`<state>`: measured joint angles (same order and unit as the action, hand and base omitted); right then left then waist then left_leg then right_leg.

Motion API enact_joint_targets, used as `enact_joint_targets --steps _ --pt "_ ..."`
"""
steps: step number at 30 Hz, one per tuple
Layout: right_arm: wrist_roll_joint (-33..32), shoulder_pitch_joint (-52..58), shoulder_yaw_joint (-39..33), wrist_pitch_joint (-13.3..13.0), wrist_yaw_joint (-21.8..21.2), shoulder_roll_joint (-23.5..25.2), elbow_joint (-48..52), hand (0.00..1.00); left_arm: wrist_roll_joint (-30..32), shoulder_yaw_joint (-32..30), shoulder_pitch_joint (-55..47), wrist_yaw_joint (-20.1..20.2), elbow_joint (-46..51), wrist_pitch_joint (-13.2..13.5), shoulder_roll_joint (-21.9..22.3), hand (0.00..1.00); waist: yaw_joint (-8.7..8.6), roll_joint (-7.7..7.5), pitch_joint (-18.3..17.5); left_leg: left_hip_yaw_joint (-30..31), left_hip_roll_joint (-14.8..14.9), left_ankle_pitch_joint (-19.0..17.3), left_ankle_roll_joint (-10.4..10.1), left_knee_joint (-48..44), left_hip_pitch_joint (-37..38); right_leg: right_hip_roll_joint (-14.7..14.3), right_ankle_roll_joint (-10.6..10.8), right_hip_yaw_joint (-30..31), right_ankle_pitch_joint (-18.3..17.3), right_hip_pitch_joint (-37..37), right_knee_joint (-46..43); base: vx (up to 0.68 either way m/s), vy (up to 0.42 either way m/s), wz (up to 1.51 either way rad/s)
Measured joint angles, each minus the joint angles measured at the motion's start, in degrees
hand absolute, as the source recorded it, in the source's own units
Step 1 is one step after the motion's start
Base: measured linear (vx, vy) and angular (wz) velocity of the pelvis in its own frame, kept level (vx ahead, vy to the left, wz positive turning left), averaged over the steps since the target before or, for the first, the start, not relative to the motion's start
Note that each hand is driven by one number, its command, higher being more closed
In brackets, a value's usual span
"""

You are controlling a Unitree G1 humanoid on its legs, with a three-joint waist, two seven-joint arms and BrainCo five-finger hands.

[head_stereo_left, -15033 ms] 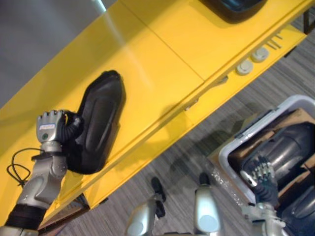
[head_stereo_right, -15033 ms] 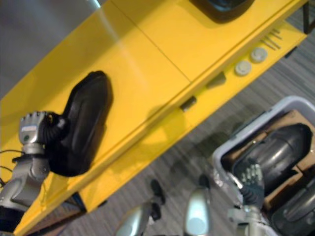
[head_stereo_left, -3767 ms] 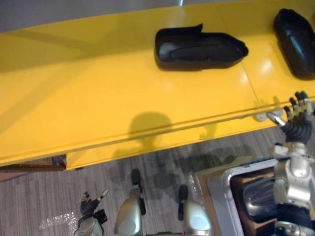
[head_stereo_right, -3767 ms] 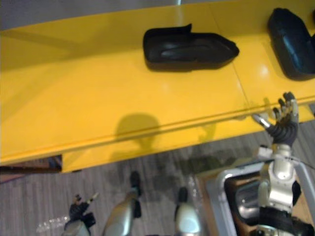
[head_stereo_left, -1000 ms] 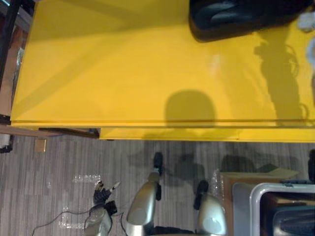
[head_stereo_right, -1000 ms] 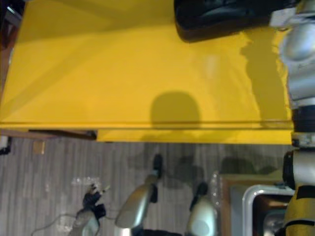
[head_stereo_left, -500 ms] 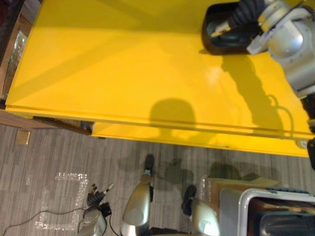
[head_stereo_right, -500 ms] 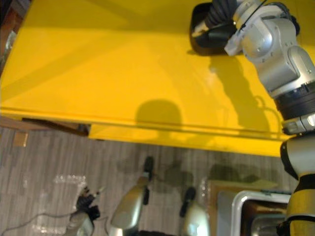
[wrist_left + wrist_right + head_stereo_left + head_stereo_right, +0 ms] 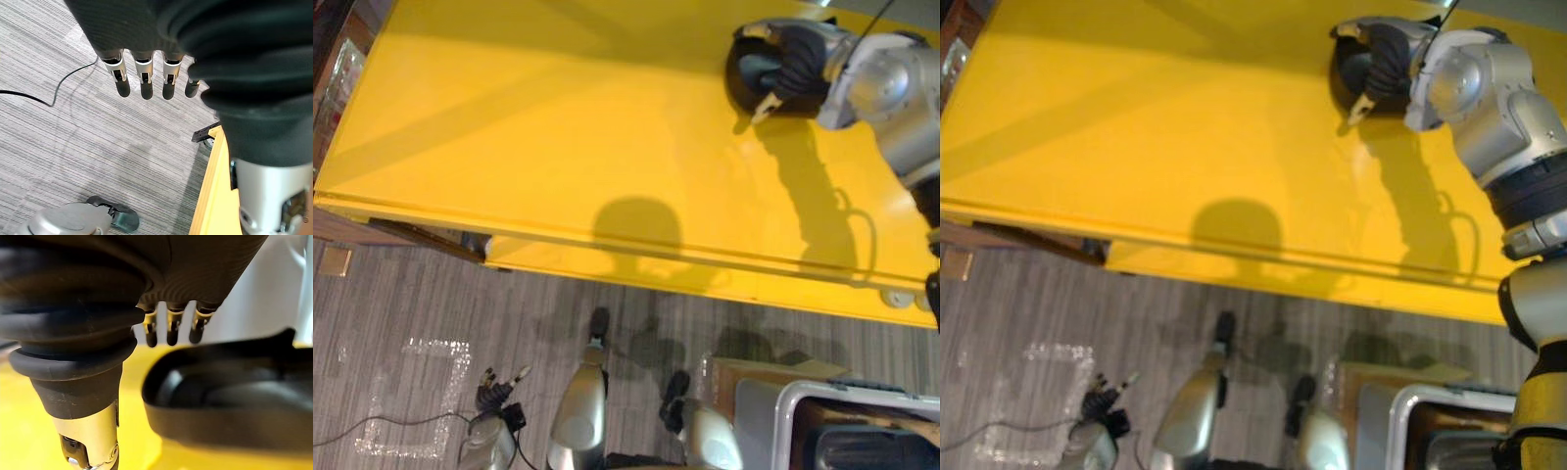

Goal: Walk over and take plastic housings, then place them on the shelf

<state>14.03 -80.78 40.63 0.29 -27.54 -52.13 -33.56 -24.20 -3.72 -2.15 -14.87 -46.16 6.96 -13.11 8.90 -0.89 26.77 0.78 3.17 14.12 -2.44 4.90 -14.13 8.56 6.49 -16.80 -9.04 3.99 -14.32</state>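
right hand shifted onto near end of plastic housing, which lies on yellow shelf; fingers straight, gripping nothing. placement looks done. left hand idle near floor, fingers relaxed.

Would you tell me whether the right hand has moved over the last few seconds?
Yes. From the front edge of the yellow shelf, the right hand has reached farther in, to the black housing.
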Motion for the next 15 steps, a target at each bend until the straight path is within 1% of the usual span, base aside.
enact_joint_targets --steps 1,6,8,12,15 --pt "0.0 0.01 0.02 -0.03 -1.61 0.0 -0.74 0.0 0.0 0.0 0.0 0.01 0.0 -0.02 -0.01 0.0 0.0 0.0 0.0 -0.02 0.03 -0.06 0.07 0.01 0.01 -0.02 0.0 0.01 0.0 0.0 0.0 0.0 0.0 0.0" --pt "0.05 1.11 0.02 -0.58 -6.03 0.0 -1.24 0.0 0.07 0.0 0.02 0.04 0.01 -0.7 -0.02 0.0 0.01 -0.16 -0.09 -0.46 0.06 -0.2 0.18 0.01 0.13 0.02 0.0 0.25 0.0 0.0 0.0 0.0 -0.004 -0.01" --pt "0.04 2.38 0.07 -1.67 -7.35 0.0 -1.42 0.0 0.2 0.01 0.07 0.04 0.01 -1.26 -0.02 0.0 0.02 -0.25 -0.14 -0.58 0.06 -0.23 0.21 0.01 0.15 0.04 0.0 0.32 0.0 0.0 0.0 0.0 0.0 0.0" --pt "0.54 3.43 0.06 -4.9 -7.74 0.0 -1.44 0.0 0.31 0.01 0.07 0.04 -0.02 -1.61 -0.06 0.0 0.11 -0.49 -0.28 -1.27 0.1 -0.49 0.25 0.03 0.67 0.08 0.0 1.04 0.0 -0.06 -0.02 0.02 -0.018 -0.08" --pt "3.07 4.49 0.07 -7.52 -7.78 0.0 -0.92 0.0 0.37 0.01 0.08 0.08 -0.02 -1.59 -0.12 0.0 -0.01 -1.0 -0.57 -1.42 0.13 -0.62 0.25 0.03 0.85 0.09 -0.01 1.17 0.0 -0.13 0.01 0.01 -0.017 -0.03"
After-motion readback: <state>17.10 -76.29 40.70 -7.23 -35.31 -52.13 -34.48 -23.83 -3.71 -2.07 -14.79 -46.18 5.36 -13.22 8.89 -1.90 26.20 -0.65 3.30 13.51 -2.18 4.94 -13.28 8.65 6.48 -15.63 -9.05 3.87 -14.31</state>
